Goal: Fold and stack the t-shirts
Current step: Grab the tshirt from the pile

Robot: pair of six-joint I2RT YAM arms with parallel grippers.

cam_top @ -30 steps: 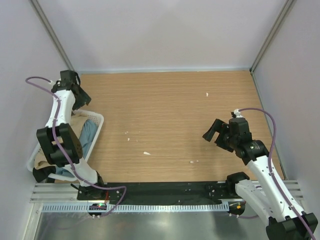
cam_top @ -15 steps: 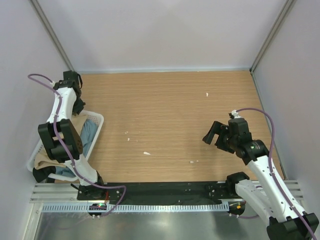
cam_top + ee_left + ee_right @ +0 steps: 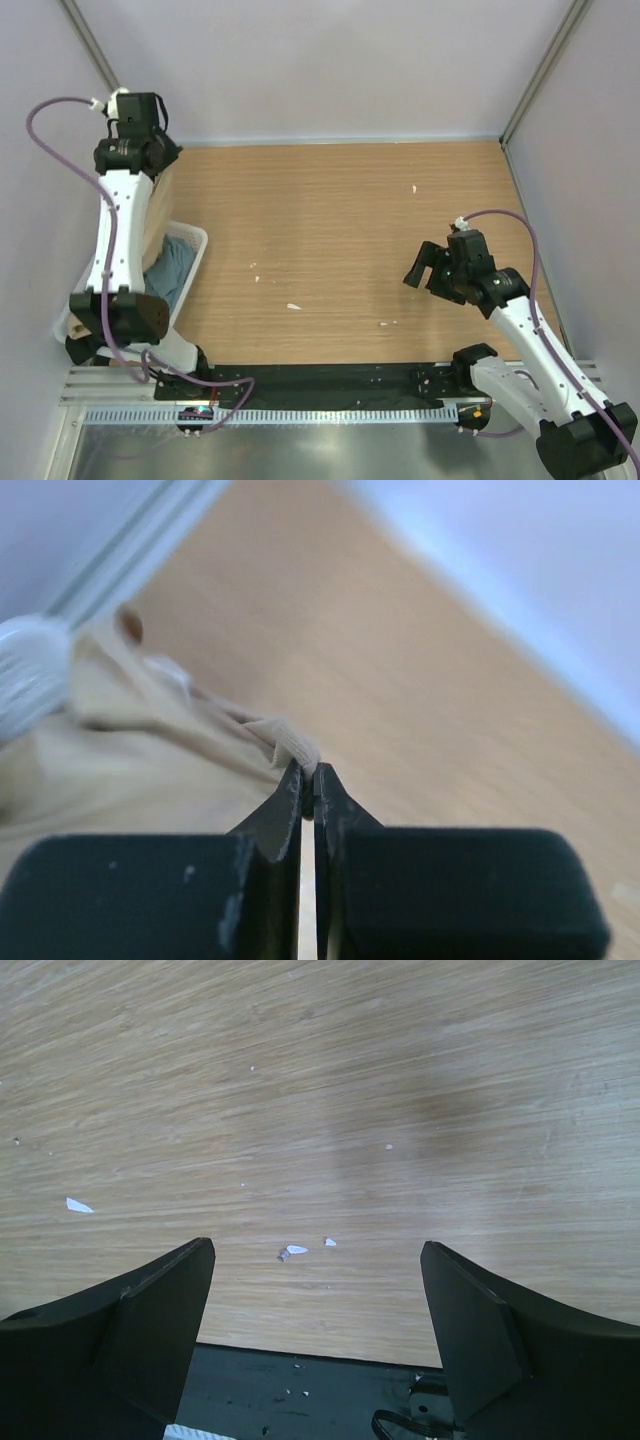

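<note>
My left gripper (image 3: 163,158) is raised at the far left, above the white mesh basket (image 3: 199,236). It is shut on a ribbed edge of the tan-beige t-shirt (image 3: 296,748). In the top view the tan t-shirt (image 3: 159,207) hangs from the jaws down into the basket. In the left wrist view, the rest of its cloth (image 3: 110,780) trails off to the left. The grey-blue t-shirt (image 3: 178,264) lies crumpled in the basket. My right gripper (image 3: 421,266) hovers open over bare wood at the right; its fingers (image 3: 150,1310) stand wide apart with nothing between them.
The wooden table (image 3: 340,220) is walled on three sides. A few white scraps (image 3: 294,1250) lie on the wood near my right gripper. A black base rail (image 3: 330,380) runs along the near edge between the arm bases.
My left gripper closed on the tan t-shirt in the basket, then rose and moved toward the back wall, drawing the cloth up. The right arm barely shifted.
</note>
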